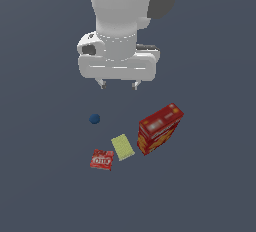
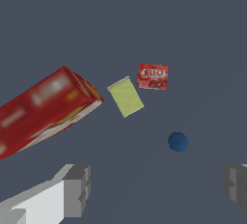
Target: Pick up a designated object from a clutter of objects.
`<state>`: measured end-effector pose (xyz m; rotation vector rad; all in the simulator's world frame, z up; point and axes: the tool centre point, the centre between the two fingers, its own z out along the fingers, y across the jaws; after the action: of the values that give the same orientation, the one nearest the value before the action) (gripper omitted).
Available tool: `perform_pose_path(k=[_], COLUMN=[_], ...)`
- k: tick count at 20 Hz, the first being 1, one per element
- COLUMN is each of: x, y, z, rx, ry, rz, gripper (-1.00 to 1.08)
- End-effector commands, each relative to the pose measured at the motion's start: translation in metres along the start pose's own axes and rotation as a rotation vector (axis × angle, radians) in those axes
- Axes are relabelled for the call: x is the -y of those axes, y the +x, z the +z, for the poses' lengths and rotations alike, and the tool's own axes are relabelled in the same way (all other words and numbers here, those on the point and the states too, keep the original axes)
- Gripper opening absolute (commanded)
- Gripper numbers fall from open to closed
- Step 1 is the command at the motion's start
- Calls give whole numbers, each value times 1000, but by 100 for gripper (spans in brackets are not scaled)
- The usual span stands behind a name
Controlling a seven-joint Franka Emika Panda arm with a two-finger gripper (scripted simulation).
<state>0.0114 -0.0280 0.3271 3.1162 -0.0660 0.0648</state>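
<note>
Yellow rectangle [image 1: 122, 147] lies just beside the red packet [image 1: 102, 160].

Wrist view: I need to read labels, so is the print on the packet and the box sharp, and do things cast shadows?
Wrist view: packet lettering coarse, box print smeared. Exterior view: packet label blurry, box print too; no cast shadows in either.

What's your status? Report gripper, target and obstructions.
Gripper open, empty, high above the clutter. Small red packet flat on the surface, untouched. Pale yellow rectangle lies close beside it; blue ball and red-orange box stand apart.
</note>
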Motion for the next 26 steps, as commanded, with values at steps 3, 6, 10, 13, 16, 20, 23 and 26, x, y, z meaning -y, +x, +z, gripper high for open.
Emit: perform_pose_path(k=[3, 6, 10, 13, 16, 20, 23, 26], x=[1, 6, 14, 15, 14, 13, 11, 9], y=[0, -1, -3, -3, -2, 0, 4, 9], z=[-1, -4, -10, -11, -10, -7, -3, 3], rx=[-1, -3, -8, -9, -8, -7, -5, -2], ry=[1, 5, 12, 13, 12, 8, 3, -3], rz=[-4, -22, -51, -55, -55, -75, -104, -144], gripper=[100, 100, 100, 100, 100, 100, 100, 100])
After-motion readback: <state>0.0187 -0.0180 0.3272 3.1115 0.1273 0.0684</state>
